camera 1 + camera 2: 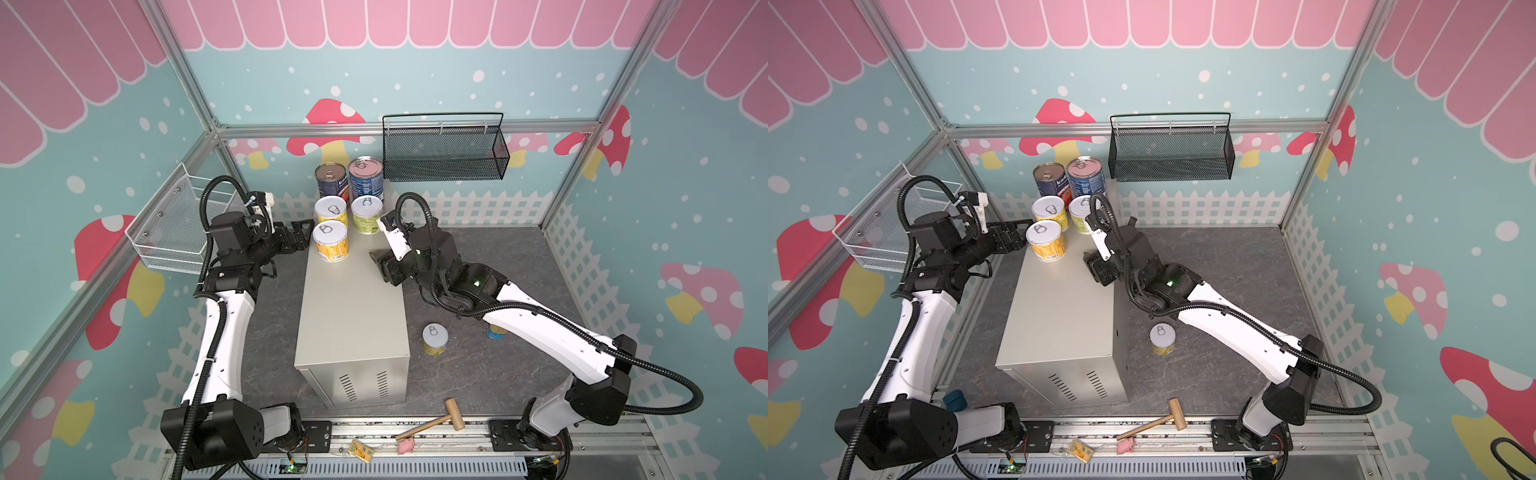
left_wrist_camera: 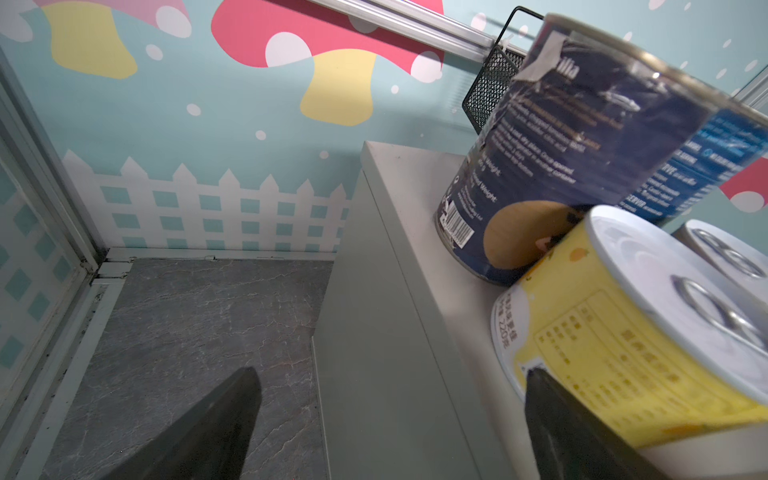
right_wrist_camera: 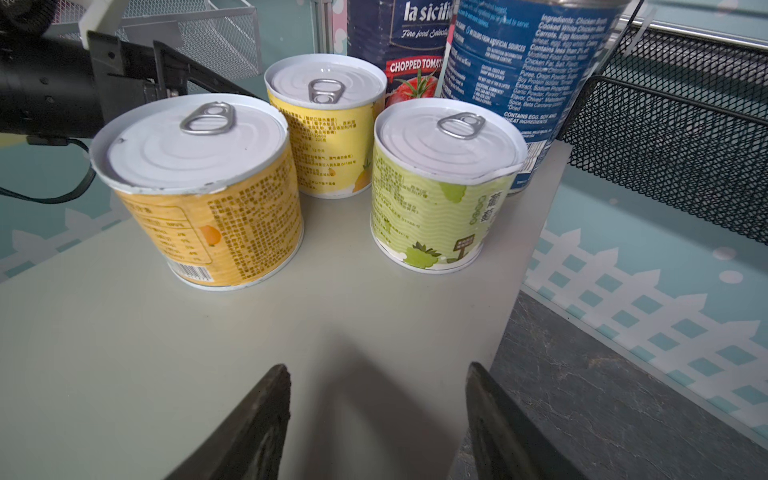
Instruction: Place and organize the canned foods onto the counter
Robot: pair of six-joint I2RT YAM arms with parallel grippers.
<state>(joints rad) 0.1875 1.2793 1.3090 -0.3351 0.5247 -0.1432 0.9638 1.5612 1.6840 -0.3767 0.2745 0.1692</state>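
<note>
The counter (image 1: pixel 353 307) is a long beige-grey box. On its far end stand two tall dark-blue cans (image 1: pixel 330 178) (image 1: pixel 365 176) and three short cans, two yellow and one light green. Another short can (image 1: pixel 435 338) stands on the floor to the counter's right. A blue-and-yellow tin (image 1: pixel 496 331) shows partly under the right forearm. My left gripper (image 1: pixel 301 232) (image 2: pixel 390 399) is open at the counter's left edge, one finger (image 2: pixel 552 415) beside the nearest yellow can (image 2: pixel 631 349). My right gripper (image 1: pixel 376 257) (image 3: pixel 378 374) hangs open and empty over the counter's right edge.
A black mesh basket (image 1: pixel 444 153) hangs on the back wall. A white wire basket (image 1: pixel 178 224) hangs on the left wall. On the front rail lie a wooden mallet (image 1: pixel 436 419), a pink toy (image 1: pixel 405 446) and a yellow card (image 1: pixel 360 449).
</note>
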